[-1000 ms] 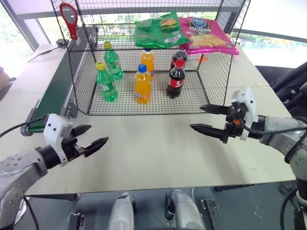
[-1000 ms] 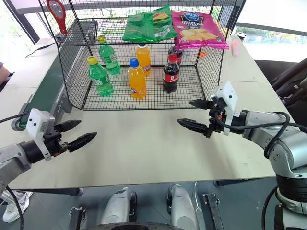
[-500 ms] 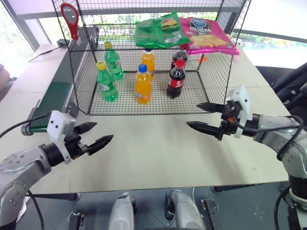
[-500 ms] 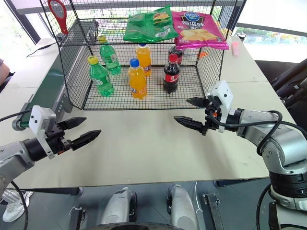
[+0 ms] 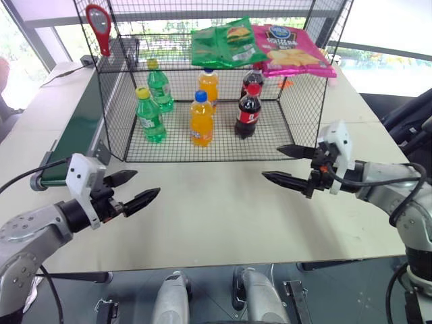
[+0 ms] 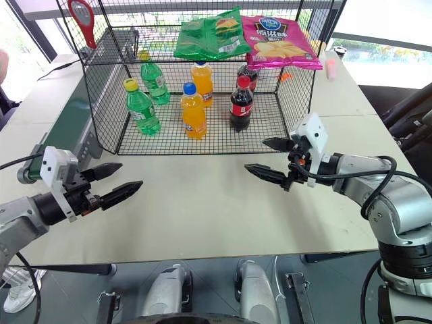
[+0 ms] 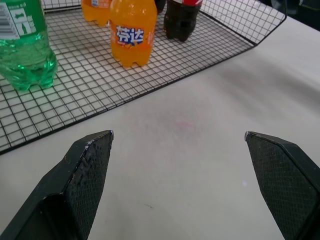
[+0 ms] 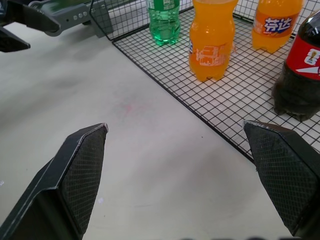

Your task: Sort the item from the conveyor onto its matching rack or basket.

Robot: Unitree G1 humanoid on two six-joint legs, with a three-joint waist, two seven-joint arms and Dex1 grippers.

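Plainly, the left gripper (image 5: 145, 183) hangs over the near left of the tabletop (image 5: 216, 209) with its fingers spread wide and nothing between them. The right gripper (image 5: 272, 162), likewise apart and empty, sits to the right, facing it. From the left gripper the conveyor (image 5: 77, 128) runs away along the left side of the cage. The red crisp bag (image 5: 98, 25) is high up at the right of the cage, well apart from both grippers. The left arm is the nearer one. The top shelf (image 5: 155, 55) lies just under the bag.
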